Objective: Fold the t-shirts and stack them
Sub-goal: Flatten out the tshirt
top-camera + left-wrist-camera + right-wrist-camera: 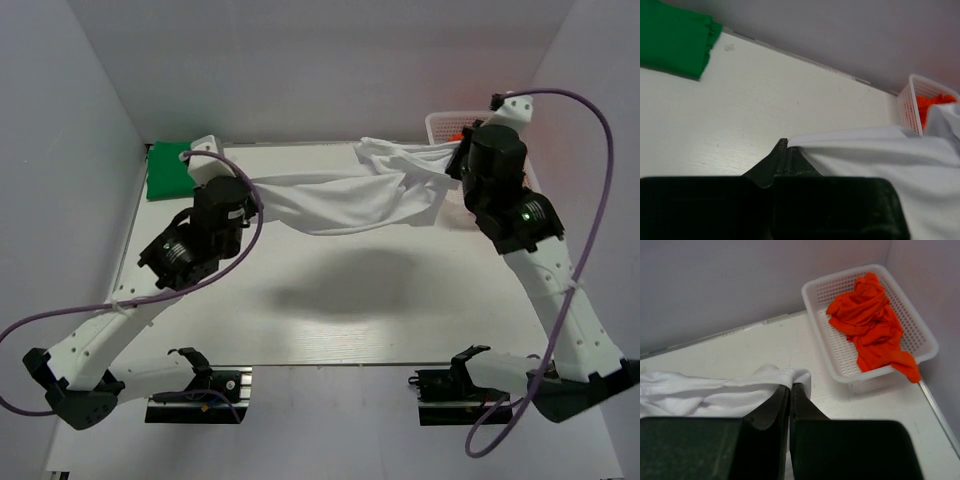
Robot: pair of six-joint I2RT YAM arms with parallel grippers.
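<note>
The white t-shirt (350, 195) hangs stretched above the table between both grippers, casting a shadow below. My left gripper (787, 142) is shut on its left edge; the white cloth (880, 155) runs off to the right. My right gripper (790, 385) is shut on its right edge, the hem (755, 377) bunched over the fingertips. In the top view the left gripper (240, 182) is at the back left and the right gripper (460, 160) at the back right. The green t-shirt (166, 170) lies folded in the far left corner, and shows in the left wrist view (675, 37).
A white lattice basket (912, 352) with an orange cloth (870, 315) in it stands in the far right corner against the wall, also in the top view (440, 125). Purple cables loop from both arms. Walls close in the table on three sides.
</note>
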